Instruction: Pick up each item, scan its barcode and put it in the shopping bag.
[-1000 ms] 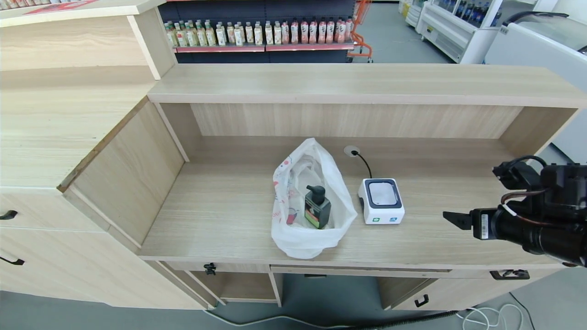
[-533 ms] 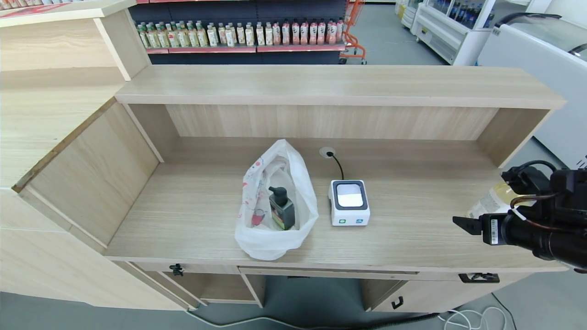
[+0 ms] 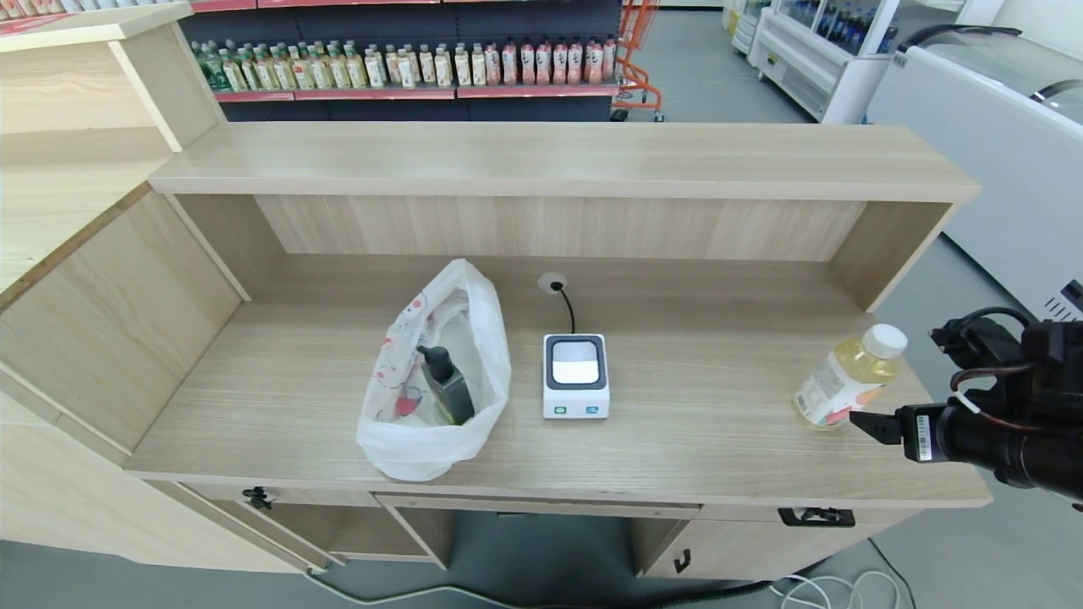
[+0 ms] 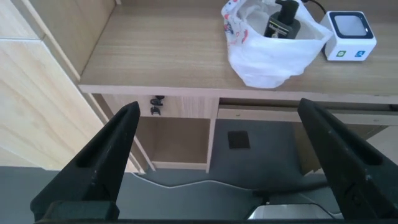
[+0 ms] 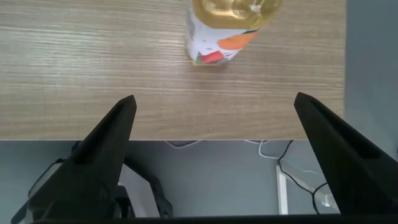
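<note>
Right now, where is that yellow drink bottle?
In the head view, the bottle stands upright near the right end of the counter, far right of the scanner and just in front of the open right gripper.

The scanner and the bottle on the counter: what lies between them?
Nothing. In the head view the stretch of counter between the scanner and the bottle is bare wood; the shopping bag stands on the scanner's other side.
</note>
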### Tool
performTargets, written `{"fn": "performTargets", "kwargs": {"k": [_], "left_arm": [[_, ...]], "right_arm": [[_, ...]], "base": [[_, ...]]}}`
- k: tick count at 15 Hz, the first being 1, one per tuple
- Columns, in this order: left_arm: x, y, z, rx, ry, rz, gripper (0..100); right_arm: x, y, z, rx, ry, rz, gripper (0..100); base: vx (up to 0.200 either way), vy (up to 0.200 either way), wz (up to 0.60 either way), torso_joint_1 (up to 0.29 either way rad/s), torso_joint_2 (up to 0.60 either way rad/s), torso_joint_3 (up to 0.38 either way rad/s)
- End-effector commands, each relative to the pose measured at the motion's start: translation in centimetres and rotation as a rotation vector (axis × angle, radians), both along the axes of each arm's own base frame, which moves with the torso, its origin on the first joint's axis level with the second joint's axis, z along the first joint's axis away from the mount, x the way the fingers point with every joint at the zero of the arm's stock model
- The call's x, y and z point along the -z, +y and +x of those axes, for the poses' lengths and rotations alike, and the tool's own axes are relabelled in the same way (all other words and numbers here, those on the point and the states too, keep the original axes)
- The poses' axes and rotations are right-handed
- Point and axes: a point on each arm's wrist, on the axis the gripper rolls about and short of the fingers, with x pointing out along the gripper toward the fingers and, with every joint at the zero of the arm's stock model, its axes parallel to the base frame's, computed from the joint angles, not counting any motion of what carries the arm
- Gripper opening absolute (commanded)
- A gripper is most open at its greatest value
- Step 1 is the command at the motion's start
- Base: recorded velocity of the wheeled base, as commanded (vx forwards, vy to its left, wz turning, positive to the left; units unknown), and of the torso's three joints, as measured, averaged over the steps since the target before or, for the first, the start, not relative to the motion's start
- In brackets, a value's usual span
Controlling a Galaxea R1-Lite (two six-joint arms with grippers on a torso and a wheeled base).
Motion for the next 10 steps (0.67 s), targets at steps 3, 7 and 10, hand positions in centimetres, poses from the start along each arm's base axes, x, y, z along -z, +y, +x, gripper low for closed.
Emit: {"fn": "performTargets", "kwargs": {"k": [3, 7, 10], "left_arm": [[0.0, 0.0, 0.0, -0.001, -0.001, -0.002, 100], [0.0, 0.0, 0.0, -0.001, -0.001, -0.001, 100], [0.0, 0.0, 0.0, -0.001, -0.001, -0.001, 100]], "right_arm": [[0.5, 0.1, 0.1, -0.005, 0.019, 0.007, 100], [1.3, 1.2, 0.3, -0.115, 0.043, 0.081, 100], [1.7, 2.5, 0.7, -0.186, 0.040, 0.094, 100]], "base": [[0.000, -0.200, 0.00, 0.001, 0.00, 0.001], [0.000, -0.200, 0.00, 0.002, 0.00, 0.004], [0.000, -0.200, 0.00, 0.001, 0.01, 0.004]]}}
